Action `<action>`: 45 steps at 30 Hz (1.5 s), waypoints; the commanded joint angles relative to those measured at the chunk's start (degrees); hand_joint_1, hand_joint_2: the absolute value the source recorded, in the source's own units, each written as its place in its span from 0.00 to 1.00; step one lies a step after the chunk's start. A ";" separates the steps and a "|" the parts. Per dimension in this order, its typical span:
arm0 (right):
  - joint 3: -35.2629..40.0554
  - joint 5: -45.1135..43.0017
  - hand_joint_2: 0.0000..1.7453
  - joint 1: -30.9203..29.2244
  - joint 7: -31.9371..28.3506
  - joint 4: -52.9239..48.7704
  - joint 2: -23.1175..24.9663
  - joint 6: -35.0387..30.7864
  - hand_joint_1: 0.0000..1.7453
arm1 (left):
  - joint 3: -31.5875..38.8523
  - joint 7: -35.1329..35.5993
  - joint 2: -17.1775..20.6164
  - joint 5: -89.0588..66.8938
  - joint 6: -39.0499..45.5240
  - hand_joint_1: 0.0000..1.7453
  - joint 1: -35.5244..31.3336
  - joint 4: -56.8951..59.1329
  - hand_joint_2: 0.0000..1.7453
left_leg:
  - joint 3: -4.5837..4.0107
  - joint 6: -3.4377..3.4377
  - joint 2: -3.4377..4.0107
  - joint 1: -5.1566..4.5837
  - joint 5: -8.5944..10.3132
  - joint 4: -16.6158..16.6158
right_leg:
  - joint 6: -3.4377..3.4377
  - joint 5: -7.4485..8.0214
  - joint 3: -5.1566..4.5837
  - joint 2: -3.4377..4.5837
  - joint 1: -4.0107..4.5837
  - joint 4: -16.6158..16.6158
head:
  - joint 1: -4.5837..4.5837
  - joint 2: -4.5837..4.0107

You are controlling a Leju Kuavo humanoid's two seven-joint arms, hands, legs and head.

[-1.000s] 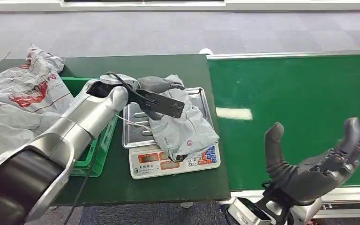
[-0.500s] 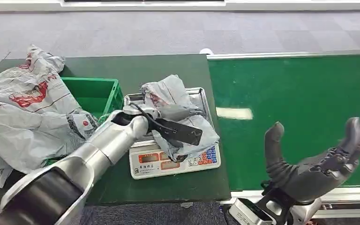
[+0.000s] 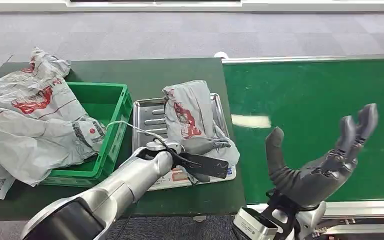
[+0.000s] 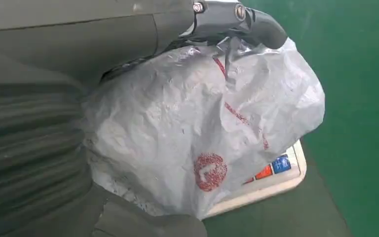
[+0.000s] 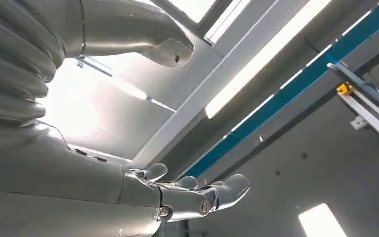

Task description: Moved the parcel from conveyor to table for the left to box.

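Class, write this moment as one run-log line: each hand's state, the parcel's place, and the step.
left hand: open, at grey parcel | parcel: on scale tray | right hand: open, palm up above conveyor | step: boxing not done

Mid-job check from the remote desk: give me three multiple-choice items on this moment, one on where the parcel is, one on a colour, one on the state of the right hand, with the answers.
1. Where does the grey parcel lie?
A. on the scale's tray
B. inside the crate
C. on the conveyor belt

2. What colour is the crate on the table?
A. blue
B. green
C. red

3. How is the right hand?
A. closed around a parcel
C. pressing on the scale
B. open, palm up, holding nothing

Answers: 1 A, the parcel lies on the metal tray of the scale, with the left hand at its near end. 2 B, the crate's walls are green. 3 B, its fingers are spread over the conveyor belt with nothing in them.
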 commanded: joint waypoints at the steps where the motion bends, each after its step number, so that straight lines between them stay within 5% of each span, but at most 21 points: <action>1: 0.74 -0.60 1.00 -4.59 0.00 5.53 0.99 -0.11 0.00 | -2.72 1.21 0.39 -0.50 2.53 0.00 1.04 4.82 1.00 | 0.13 0.01 0.23 -0.01 0.01 -0.11 | -0.04 0.09 0.04 0.27 0.00 -0.11 | 0.00 0.00; 5: 0.74 -0.60 1.00 -4.59 0.00 5.53 0.99 -0.11 0.00 | -2.72 1.21 0.39 -0.50 2.53 0.00 1.04 4.82 1.00 | 0.13 0.01 0.18 0.00 0.01 -0.10 | -0.05 0.08 0.07 0.22 0.00 -0.11 | 0.00 0.00; 6: 0.82 -0.67 1.00 -4.25 0.00 5.22 0.84 -0.11 0.00 | -2.58 1.17 0.69 -0.47 3.09 0.98 0.60 4.49 1.00 | 0.12 0.01 0.19 0.01 0.01 -0.09 | -0.04 0.08 0.05 0.23 0.00 -0.09 | 0.00 0.00; 33: 1.35 -2.07 1.00 -4.24 0.00 6.19 -0.80 -0.11 0.00 | -4.68 1.67 7.22 -3.98 5.88 1.00 -7.19 -0.24 1.00 | 0.04 -0.02 0.20 0.05 0.05 -0.01 | -0.06 0.09 -0.06 0.24 0.09 -0.02 | 0.00 0.00; 38: 0.63 -1.71 1.00 -2.58 0.00 4.34 -1.86 -0.11 0.00 | -4.43 0.89 9.81 -4.31 7.51 1.00 -15.36 -13.23 1.00 | -0.21 -0.02 0.01 0.07 0.08 0.15 | -0.05 0.05 -0.23 0.05 0.11 0.13 | 0.00 0.00; 45: -0.48 -1.15 1.00 1.74 0.00 0.09 -2.33 -0.11 0.00 | 3.19 12.26 18.44 -0.93 1.20 1.00 -27.78 -42.22 1.00 | -0.55 -0.02 0.02 0.09 0.13 0.30 | -0.06 0.10 -0.61 0.07 0.13 0.28 | 0.02 0.00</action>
